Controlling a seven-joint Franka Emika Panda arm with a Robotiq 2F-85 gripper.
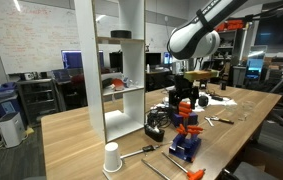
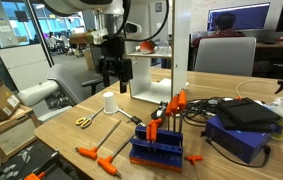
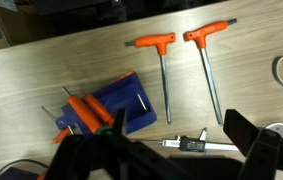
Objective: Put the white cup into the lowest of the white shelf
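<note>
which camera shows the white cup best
An exterior view shows the white cup best: whole, unblocked, standing on the table near the white shelf. It also appears in an exterior view, smaller, just below the gripper. The wrist view does not show it clearly.

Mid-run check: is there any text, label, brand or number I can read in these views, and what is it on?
No text can be read in any view.
The whiteboard: red handwriting, too blurred to read.
The caliper: display and scale marks too small to read.
The monitor: screen content too blurred to read.
The white cup and the white shelf: no print or label visible.
</note>
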